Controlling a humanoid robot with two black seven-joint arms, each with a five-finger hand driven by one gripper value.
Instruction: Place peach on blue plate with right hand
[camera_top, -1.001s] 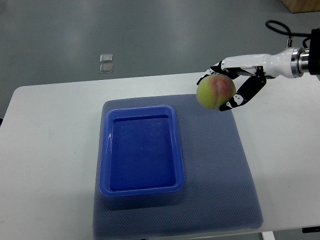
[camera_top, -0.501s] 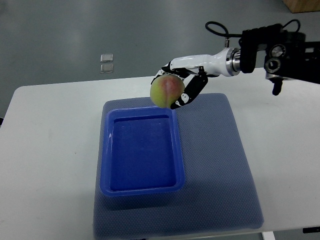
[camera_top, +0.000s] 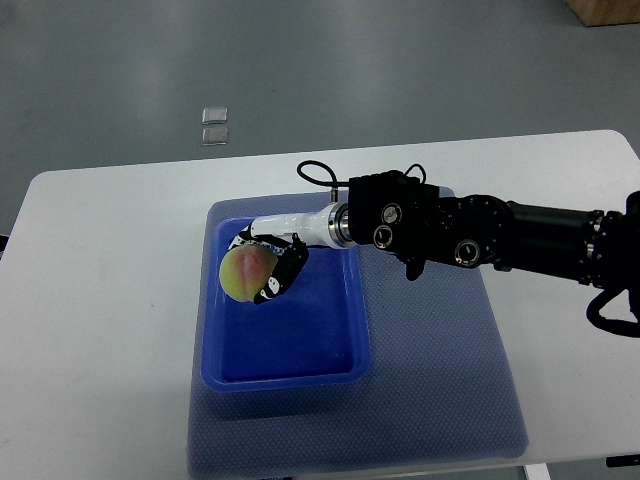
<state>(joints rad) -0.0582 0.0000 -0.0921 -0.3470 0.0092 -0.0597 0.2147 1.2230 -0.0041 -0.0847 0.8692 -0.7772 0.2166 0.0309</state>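
White worktop (camera_top: 100, 300) carries a grey-blue mat (camera_top: 440, 380); the blue plate (camera_top: 355, 330), really a rectangular tray with raised rim, sits on the mat's left half. Right arm reaches in from the right edge across the mat. Right robot hand (camera_top: 268, 262) has its fingers curled around the peach (camera_top: 246, 271), over the plate's upper-left area; contact with the plate floor can't be judged. Peach: round, yellow-green, pink-red blush on top.
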